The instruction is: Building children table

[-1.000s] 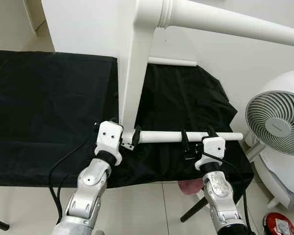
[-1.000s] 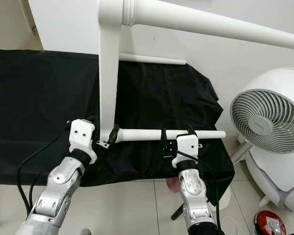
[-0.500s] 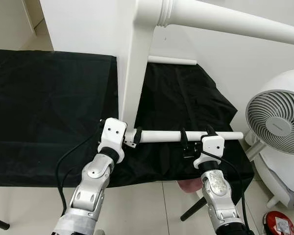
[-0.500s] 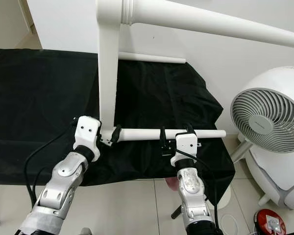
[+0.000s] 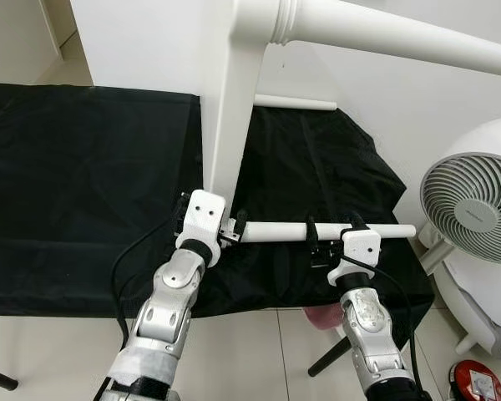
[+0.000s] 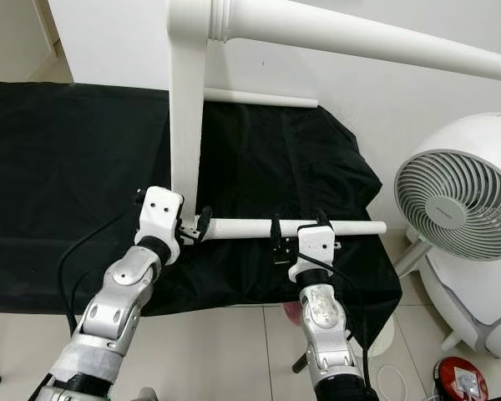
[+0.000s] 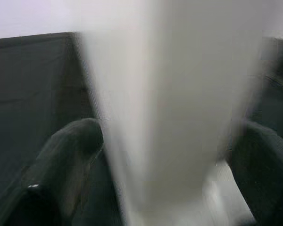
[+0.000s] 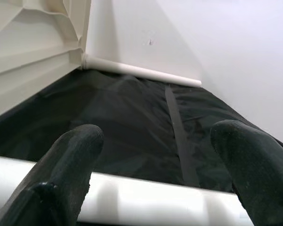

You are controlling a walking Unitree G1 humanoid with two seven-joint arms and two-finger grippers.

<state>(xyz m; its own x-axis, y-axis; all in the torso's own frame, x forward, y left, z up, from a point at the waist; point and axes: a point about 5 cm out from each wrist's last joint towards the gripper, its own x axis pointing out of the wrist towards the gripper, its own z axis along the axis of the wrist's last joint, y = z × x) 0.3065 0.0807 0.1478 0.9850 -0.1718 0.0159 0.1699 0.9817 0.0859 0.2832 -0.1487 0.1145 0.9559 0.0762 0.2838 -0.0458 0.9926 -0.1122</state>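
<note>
A black cloth (image 5: 83, 167) covers the surface, bearing a white rod (image 5: 294, 103).

White kids' table parts on black cloth, partly assembled.

Table frame (image 5: 234, 92): white, flat upright panel standing on the cloth, w/ a long turned round leg (image 5: 401, 38) running off to the right at top. Horizontal white rod (image 5: 317, 231) sits low at the panel's foot, one end meeting the panel base, other end reaching twd the cloth's right edge. Second white rod (image 5: 294, 103) lies behind, along the wall.
</note>
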